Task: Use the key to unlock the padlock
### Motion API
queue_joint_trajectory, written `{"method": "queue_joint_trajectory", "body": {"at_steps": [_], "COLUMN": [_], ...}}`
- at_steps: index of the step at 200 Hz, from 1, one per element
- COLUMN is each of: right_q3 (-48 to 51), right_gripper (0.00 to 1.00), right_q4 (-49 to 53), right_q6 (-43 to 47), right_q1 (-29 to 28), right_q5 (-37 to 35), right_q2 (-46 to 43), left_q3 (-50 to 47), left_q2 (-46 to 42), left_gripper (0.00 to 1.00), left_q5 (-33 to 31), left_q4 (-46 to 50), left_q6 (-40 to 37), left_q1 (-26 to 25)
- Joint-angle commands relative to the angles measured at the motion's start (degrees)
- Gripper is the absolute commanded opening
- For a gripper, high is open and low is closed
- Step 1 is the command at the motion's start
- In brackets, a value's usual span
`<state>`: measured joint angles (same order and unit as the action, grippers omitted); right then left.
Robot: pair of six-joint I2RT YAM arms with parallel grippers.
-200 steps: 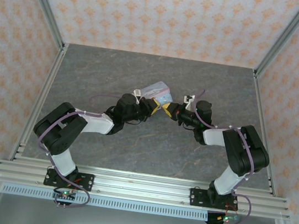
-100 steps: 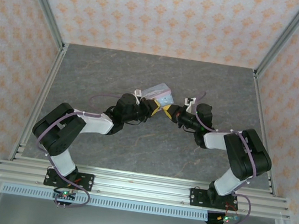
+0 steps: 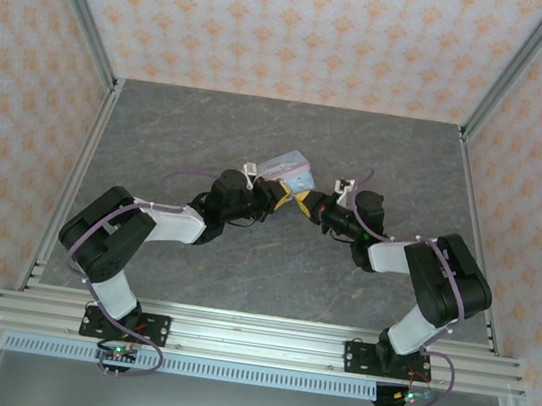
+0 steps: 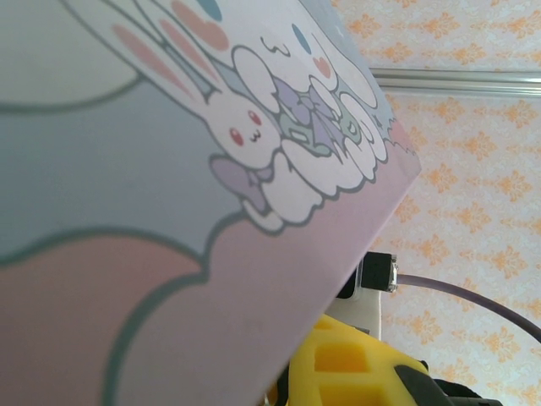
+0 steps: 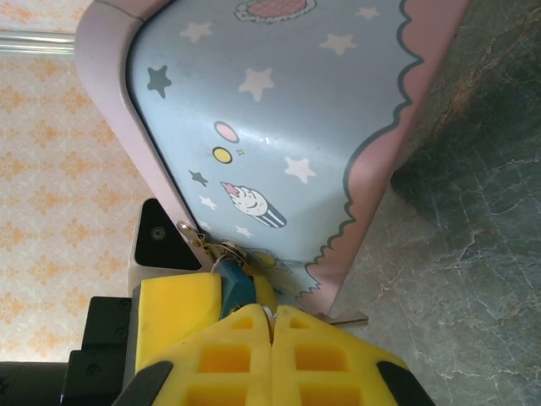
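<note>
The right gripper (image 5: 272,311) has its yellow fingers pressed flat together. A thin grey sliver, probably the key (image 5: 348,320), juts sideways from their tips, though whether it is pinched I cannot tell. Just above them sits the small blue-teal padlock (image 5: 237,286), its shackle through the clasp of the tin (image 5: 279,127). The left gripper (image 3: 280,196) meets it from the other side, and its fingers (image 5: 177,313) appear clamped on the padlock (one broad pad is plain, the other barely peeks out). The tin tilts over the grey table (image 5: 473,254).
</note>
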<state>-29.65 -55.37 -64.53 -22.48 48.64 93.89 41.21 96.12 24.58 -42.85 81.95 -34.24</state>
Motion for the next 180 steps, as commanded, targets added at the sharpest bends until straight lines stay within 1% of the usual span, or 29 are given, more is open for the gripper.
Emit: {"method": "queue_joint_trajectory", "body": {"at_steps": [1,50,101,146,180], "right_q3": [0.6,2.6,4.2,6.3,6.8], "right_gripper": [0.0,0.0,0.0,0.0,0.0], "right_q4": [-2.5,-2.0,-3.2,-4.1,-3.8], "right_q6": [0.1,-0.1,-1.7,-3.0,-3.0], "right_q1": [-4.0,-4.8,-5.7,-5.9,-5.9], "right_q5": [5.4,4.5,3.5,2.7,2.6], "right_q2": [-1.5,-1.4,-0.4,-1.1,-1.7], "left_q3": [1.0,-0.5,-0.9,-0.1,-0.2], "left_q2": [-3.3,-6.6,-8.1,-6.9,-4.7], "left_gripper": [0.0,0.0,0.0,0.0,0.0], "left_q5": [3.9,2.3,1.9,2.6,3.2], "left_q4": [-3.8,-2.1,-1.2,-0.6,-2.9], "left_q6": [-1.8,-2.5,-2.6,-5.0,-5.8], "left_q1": [-3.3,-3.3,-3.3,-3.3,-3.3]}}
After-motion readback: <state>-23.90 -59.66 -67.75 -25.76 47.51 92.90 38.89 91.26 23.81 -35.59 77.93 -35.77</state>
